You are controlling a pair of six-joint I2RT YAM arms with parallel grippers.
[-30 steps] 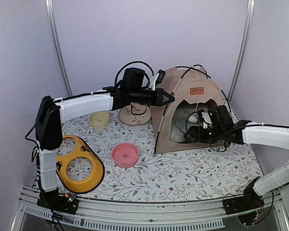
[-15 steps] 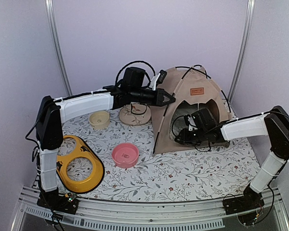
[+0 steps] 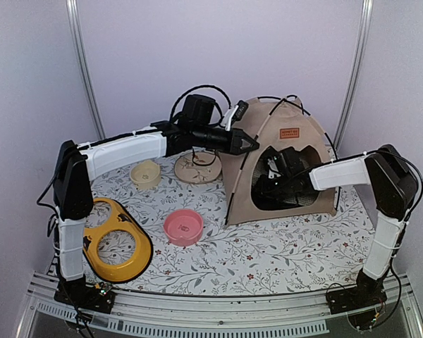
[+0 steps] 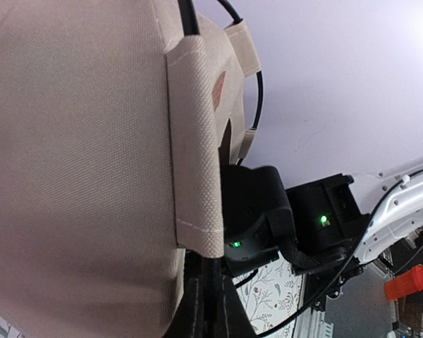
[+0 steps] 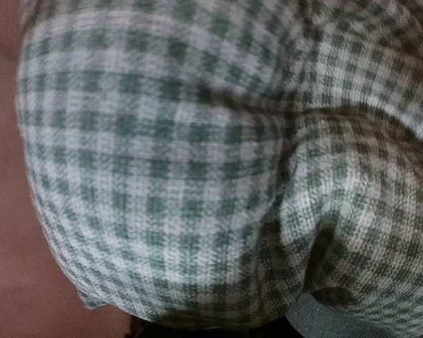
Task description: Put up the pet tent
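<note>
Back right, the domed beige pet tent [image 3: 271, 130] stands, left tool [image 3: 252, 144] pinching it, right tool [image 3: 268, 184] indeterminate inside.

Looks like a robotics lab test booth: plain lilac walls [image 3: 218, 49], metal corner posts [image 3: 86, 70], a flower-print table [image 3: 282, 260] fronted by an aluminium rail [image 3: 211, 310] with robot arm bases [image 3: 84, 296].

Left arm [image 3: 120, 151] extended level toward the right, left gripper [image 3: 252, 143] clamped tight on a pole of the pet tent [image 3: 241, 183], right arm [image 3: 342, 171] with elbow raised and forearm reaching left, right gripper [image 3: 268, 184] inside the tent mouth, jaw stance hidden.
</note>
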